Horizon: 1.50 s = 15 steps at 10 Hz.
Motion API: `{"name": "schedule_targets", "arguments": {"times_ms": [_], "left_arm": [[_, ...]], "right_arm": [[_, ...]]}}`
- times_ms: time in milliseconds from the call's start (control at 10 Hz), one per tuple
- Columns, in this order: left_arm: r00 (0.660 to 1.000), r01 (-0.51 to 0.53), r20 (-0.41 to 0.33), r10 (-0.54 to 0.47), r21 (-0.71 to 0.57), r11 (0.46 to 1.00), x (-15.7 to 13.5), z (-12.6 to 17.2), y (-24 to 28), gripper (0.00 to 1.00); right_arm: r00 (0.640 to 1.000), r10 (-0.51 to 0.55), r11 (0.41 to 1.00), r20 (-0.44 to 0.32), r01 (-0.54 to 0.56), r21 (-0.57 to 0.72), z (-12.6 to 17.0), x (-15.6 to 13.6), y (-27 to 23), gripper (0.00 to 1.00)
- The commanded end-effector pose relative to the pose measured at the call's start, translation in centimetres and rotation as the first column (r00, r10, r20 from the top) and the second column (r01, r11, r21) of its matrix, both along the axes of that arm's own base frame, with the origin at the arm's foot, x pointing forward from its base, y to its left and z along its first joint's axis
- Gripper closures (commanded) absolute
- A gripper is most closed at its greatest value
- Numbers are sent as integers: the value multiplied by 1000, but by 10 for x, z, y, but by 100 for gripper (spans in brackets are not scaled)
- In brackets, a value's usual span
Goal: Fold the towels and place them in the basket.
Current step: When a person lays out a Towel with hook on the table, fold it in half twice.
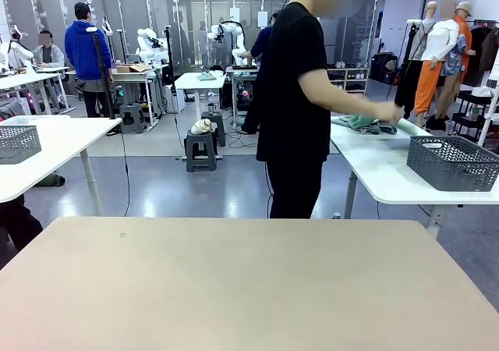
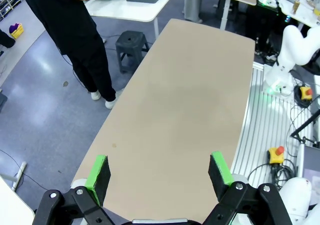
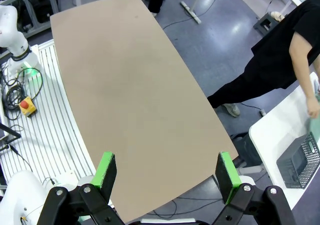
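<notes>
Left gripper (image 2: 159,175) is seen with jaws spread wide and nothing between the green pads. The right gripper (image 3: 167,176) is the same, fingers apart and nothing gripped. Both are hung high over the beige work table (image 1: 249,288), bare across the lower half of the frame.

A person (image 1: 292,93) in black is stood mid-frame at the far edge, turned toward the white side table (image 1: 374,171) at right. The dark mesh basket (image 1: 452,162) is set on that side table at right-centre, well apart from the work table. The towels (image 1: 362,122), one green and one blue-grey, are bunched on the side table under the person's hand (image 1: 387,114), above and left of the basket.

Step in hand, as judged: waiting for a handover, with no folding started. Arms are best kept raised and jaws wide until the towels are laid flat on the work table. Corners should then be pinched at the edge and folds squared before basket placement.

No brand, label or writing can be read.
</notes>
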<state>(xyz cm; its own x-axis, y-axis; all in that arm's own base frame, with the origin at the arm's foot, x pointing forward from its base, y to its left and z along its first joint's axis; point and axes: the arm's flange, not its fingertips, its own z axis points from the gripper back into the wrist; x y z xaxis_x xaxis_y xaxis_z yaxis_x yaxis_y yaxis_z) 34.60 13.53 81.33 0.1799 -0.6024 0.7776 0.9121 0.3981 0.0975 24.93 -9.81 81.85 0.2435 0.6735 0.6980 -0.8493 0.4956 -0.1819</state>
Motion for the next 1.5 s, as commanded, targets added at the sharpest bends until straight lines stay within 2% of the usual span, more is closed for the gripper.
{"name": "schedule_targets", "arguments": {"times_ms": [0, 700, 1400], "left_arm": [[1000, 0, 0, 0, 0, 1000, 0, 0, 0, 0], [998, 0, -60, 9, 147, 989, -6, 4, 5, 0], [997, -1, -78, 16, 190, 982, -10, 6, 2, 0]], "right_arm": [[1000, 0, 1000, 0, 0, 0, 0, 0, 0, 0], [999, 33, 996, -5, -33, -80, 3, -2, 10, 0], [1000, 28, 996, -9, -29, -90, 0, -3, 12, 0]]}}
